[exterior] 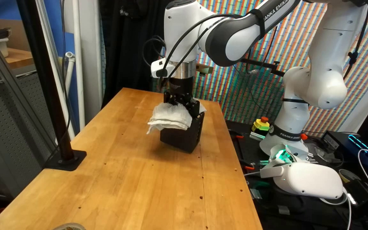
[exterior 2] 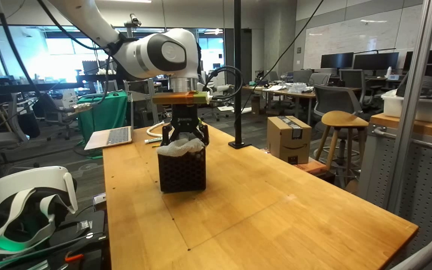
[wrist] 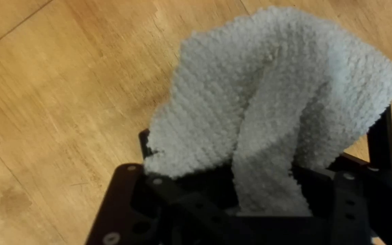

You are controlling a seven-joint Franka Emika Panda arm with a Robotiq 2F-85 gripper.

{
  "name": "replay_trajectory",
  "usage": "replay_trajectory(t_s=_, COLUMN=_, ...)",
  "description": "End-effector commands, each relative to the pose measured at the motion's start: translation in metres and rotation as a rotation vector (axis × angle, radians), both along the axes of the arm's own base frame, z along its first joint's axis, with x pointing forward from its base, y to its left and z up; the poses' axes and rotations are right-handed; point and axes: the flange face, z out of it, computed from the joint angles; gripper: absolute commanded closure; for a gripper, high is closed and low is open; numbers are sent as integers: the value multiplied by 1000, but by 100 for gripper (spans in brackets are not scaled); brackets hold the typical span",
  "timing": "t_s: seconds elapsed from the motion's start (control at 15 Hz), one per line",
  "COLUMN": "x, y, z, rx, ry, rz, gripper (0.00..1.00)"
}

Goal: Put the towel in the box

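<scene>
The black box stands on the wooden table, its honeycomb-holed side facing the camera in an exterior view. A white towel lies bunched across its open top, and part of it hangs over the rim. From directly above, my gripper points down into the box mouth. In the wrist view the towel fans out over the box rim, with a narrow fold running down between my fingers. My fingertips are hidden inside the box; the gripper is partly open and opening around the towel.
A black pole on a flat base rises from one table edge. At the table's end sit a laptop and a white tube. A round object shows partly near the camera. Beside the table is a white headset.
</scene>
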Motion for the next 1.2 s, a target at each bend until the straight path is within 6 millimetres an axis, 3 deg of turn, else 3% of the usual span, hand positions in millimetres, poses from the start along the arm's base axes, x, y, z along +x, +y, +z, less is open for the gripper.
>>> replay_trajectory(t_s=0.0, x=3, y=11, z=-3, rx=32, ry=6, rz=26, gripper=47)
replay_trajectory(t_s=0.4, x=0, y=21, z=31, rx=60, ry=-64, rz=49, gripper=1)
replay_trajectory(t_s=0.73, x=8, y=28, z=83, rx=76, ry=-165, rz=54, gripper=0)
replay_trajectory(t_s=0.93, x=11, y=36, z=104, rx=91, ry=-211, rz=61, gripper=1)
replay_trajectory(t_s=1.0, x=12, y=39, z=108, rx=95, ry=-221, rz=60, gripper=26)
replay_trajectory(t_s=1.07, x=13, y=41, z=109, rx=96, ry=-228, rz=64, gripper=26)
replay_trajectory(t_s=1.13, x=14, y=42, z=109, rx=94, ry=-227, rz=64, gripper=34)
